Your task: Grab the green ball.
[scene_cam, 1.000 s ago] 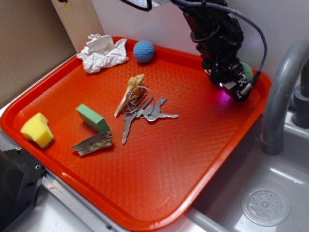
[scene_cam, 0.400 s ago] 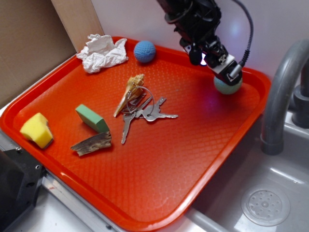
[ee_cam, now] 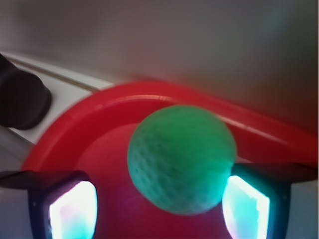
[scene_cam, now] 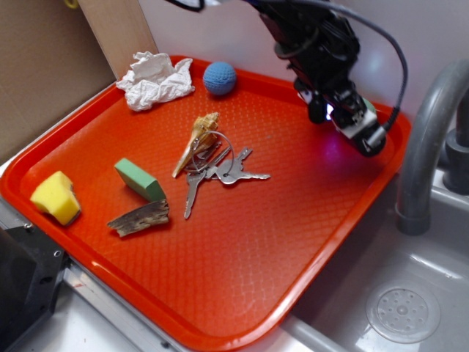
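Note:
The green ball [ee_cam: 182,159], dimpled and pale green, lies in the far right corner of the orange tray [ee_cam: 75,129]. In the wrist view it sits between my gripper's [ee_cam: 159,199] lit fingers. It is close to the right finger [ee_cam: 246,204] and a gap separates it from the left one. The jaws stand open around it. From the exterior view only a sliver of the green ball [scene_cam: 371,108] shows behind my gripper [scene_cam: 357,126], which is low over the tray [scene_cam: 242,293] near its rim.
On the tray lie a blue ball [scene_cam: 219,77], crumpled paper [scene_cam: 156,79], a shell [scene_cam: 199,138], keys [scene_cam: 223,172], a green block [scene_cam: 139,179], a yellow sponge [scene_cam: 55,196] and a wood piece [scene_cam: 139,217]. A grey faucet [scene_cam: 425,139] and sink [scene_cam: 403,312] are to the right.
The gripper rose toward the upper left, baring the ball, then came back down to the right. The ball is mostly hidden behind it again.

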`<state>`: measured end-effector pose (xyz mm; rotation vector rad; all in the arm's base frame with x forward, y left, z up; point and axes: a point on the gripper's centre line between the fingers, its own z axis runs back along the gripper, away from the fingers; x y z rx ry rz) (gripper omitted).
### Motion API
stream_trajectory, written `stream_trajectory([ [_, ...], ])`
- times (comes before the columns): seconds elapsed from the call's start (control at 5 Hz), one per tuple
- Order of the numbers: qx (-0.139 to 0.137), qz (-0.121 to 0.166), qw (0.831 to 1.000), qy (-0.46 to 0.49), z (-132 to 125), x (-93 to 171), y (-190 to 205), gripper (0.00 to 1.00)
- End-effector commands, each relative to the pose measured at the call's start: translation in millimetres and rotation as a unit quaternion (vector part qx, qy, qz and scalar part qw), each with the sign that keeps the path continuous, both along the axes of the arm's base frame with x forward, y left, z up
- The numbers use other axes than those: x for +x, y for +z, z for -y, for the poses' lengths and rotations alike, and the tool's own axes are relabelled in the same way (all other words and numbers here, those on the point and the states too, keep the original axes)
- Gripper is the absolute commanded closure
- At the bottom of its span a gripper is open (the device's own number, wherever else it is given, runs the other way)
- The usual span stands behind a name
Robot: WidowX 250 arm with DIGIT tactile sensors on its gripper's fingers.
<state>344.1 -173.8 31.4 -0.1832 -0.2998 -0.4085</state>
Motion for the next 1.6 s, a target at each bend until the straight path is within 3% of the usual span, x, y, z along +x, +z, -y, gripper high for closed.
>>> stream_trajectory([
  [0.0,0.033,0.047,0.998,0.007,23,10,0,1.00],
  [0.2,0.040,0.049,0.996,0.064,-2,4,42,1.00],
  [0.4,0.025,-0.011,0.989,0.143,-41,-28,92,1.00],
  [0.6,0.034,-0.032,0.967,0.249,-73,-70,144,1.00],
  [0.8,0.033,-0.084,0.941,0.325,-104,-95,197,1.00],
  [1.0,0.005,-0.065,0.940,0.334,-125,-113,244,1.00],
  [1.2,0.026,-0.056,0.937,0.344,-124,-114,259,1.00],
  [1.4,0.080,-0.046,0.930,0.356,-113,-105,228,1.00],
])
